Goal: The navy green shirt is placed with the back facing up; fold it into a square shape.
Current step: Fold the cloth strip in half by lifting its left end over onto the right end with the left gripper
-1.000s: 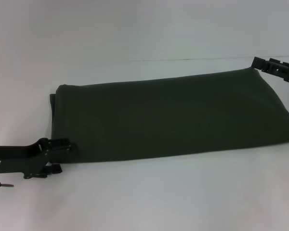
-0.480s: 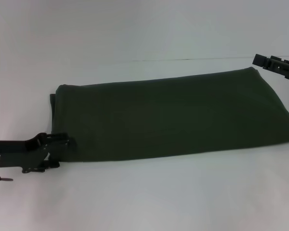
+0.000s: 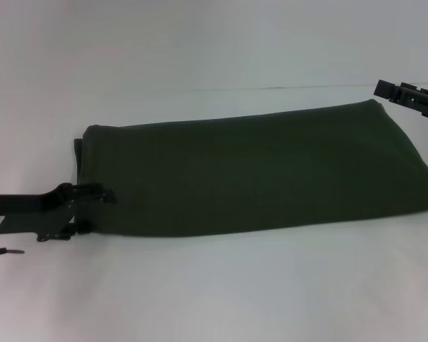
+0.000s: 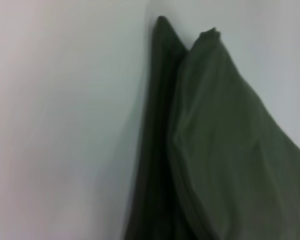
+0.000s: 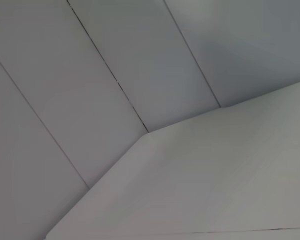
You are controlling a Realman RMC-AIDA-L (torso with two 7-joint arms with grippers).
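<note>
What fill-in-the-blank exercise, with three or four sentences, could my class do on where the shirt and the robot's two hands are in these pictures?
1. The dark green shirt lies folded into a long band on the white ____.
2. The left hand is at the shirt's near ____ corner.
3. The right hand is near the shirt's far ____ corner.
4. The right wrist view shows no ____ at all, only pale surfaces.

Missing words: table; left; right; shirt
</note>
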